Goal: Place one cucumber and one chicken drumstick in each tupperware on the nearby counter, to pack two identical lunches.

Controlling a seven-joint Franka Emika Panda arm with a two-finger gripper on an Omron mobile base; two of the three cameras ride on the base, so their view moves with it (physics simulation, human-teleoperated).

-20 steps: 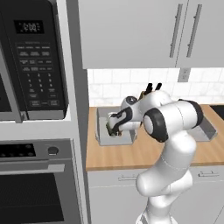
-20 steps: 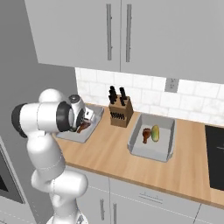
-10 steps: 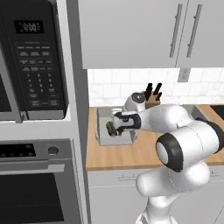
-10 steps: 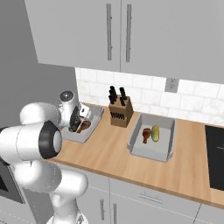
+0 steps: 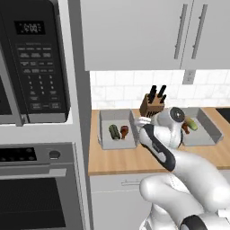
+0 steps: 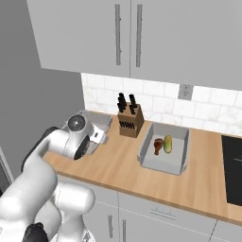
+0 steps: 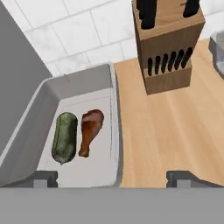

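Now gripper [image 7: 111, 177] wide, empty, above tupperware [image 7: 111, 94] w/ cucumber [image 7: 64, 138] beside drumstick [image 7: 89, 131].

A cucumber [image 7: 64, 137] and drumstick [image 7: 90, 131] lie side by side in each tupperware [image 7: 83, 85], knife block [image 7: 166, 41] between.

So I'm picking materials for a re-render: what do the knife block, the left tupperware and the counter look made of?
Knife block: wood, matte brown, with dark slots and faint grain. Left tupperware: probably plastic, plain flat grey walls with no shine, though matte metal is possible. Counter: light wood, with fine grain lines running along it.
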